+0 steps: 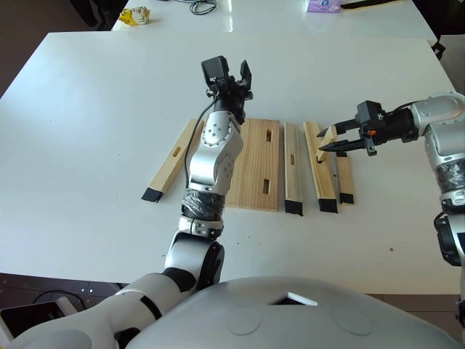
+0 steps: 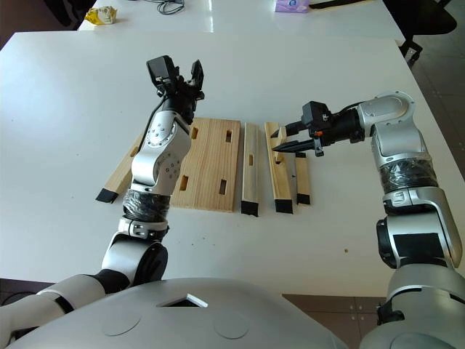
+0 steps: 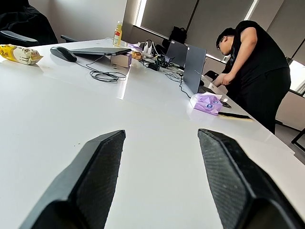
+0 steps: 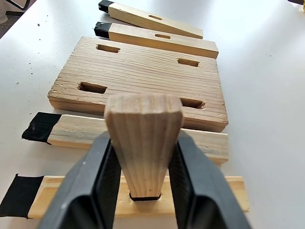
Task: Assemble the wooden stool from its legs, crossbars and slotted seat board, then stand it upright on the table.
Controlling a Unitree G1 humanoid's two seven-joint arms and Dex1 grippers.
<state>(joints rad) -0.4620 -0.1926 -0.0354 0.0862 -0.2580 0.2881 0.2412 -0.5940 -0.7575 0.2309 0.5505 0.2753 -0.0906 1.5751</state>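
The left arm [image 1: 214,145] rises bent over the worktop [image 1: 87,109], forearm lifted and wrist stretched away from the body. Its left pincer [image 1: 238,75] points forward with the fingers spread wide. The right arm [image 1: 436,116] comes in from the right side, and its right pincer [image 1: 324,142] is slanted downward, aimed leftward and clamped on a wooden crossbar [image 4: 143,129].

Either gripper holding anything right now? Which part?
The right gripper is shut on a short crossbar, pinching its two sides. The left gripper is open, holding nothing.
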